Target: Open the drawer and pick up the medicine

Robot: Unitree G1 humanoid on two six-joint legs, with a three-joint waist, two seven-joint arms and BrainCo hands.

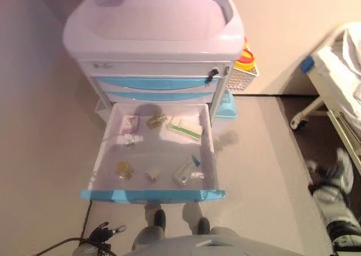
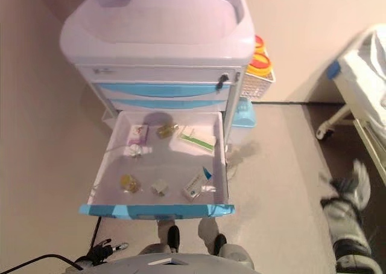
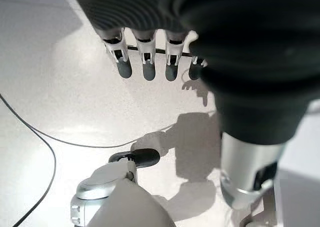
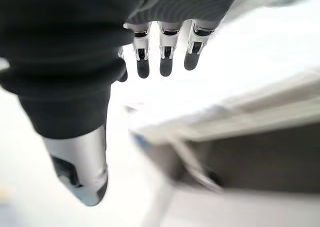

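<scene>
Pale floor (image 1: 45, 126), open drawer (image 1: 152, 195), medicine boxes (image 1: 184, 127) inside

Bright overhead light; right wrist view blurred.

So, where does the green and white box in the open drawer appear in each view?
Left eye view: the green and white box lies in the open drawer's far right part, near the cart.
Right eye view: the same box, same far right part.
Left wrist view: not in it.
Right wrist view: not in it.
Shared landmark: the drawer's blue front edge in both eye views.
</scene>
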